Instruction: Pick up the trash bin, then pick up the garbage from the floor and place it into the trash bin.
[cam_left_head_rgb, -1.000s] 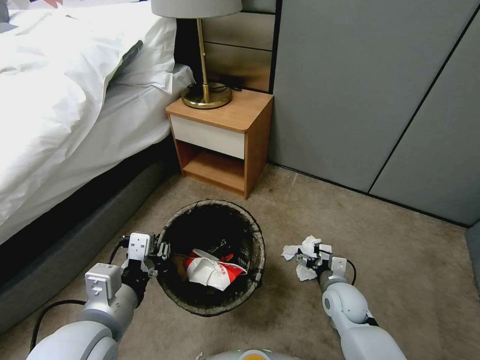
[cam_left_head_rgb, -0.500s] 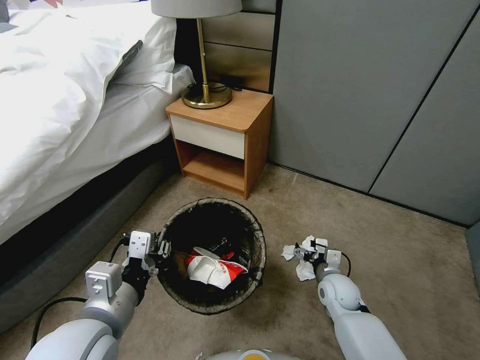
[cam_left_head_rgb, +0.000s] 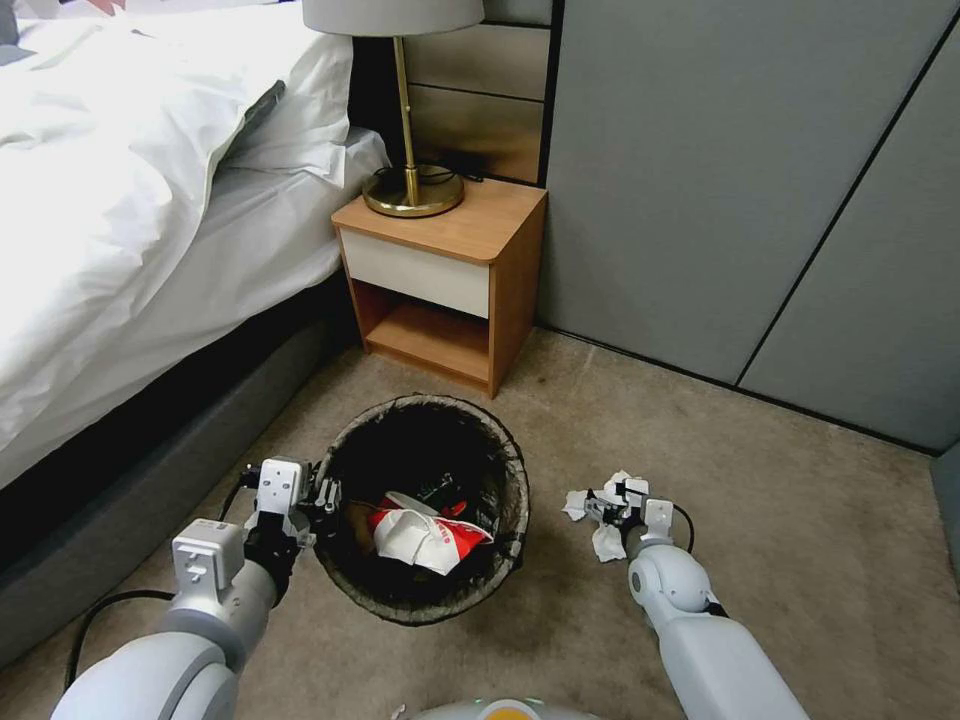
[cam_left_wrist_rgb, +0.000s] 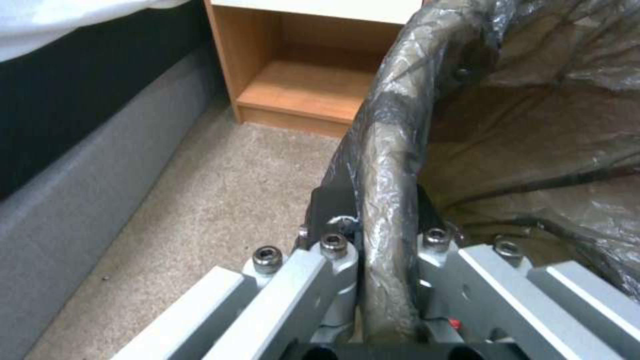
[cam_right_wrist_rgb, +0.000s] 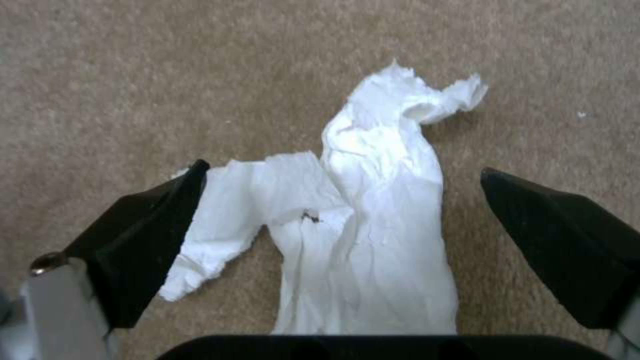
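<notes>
Over the last second I have brought the right gripper (cam_right_wrist_rgb: 340, 225) down and forward onto the white tissue (cam_left_head_rgb: 600, 510) lying on the carpet (cam_left_head_rgb: 800, 540) just right of the trash bin (cam_left_head_rgb: 425, 510); its jaws stand wide, one on either side of the crumpled sheet and not yet closed. The left gripper (cam_left_wrist_rgb: 387, 260) stays clamped on the bag-lined rim at the bin's left side. A red-and-white carton (cam_left_head_rgb: 430, 535) already lies inside. In my judgement, the grasp is aligned and closing is due.
</notes>
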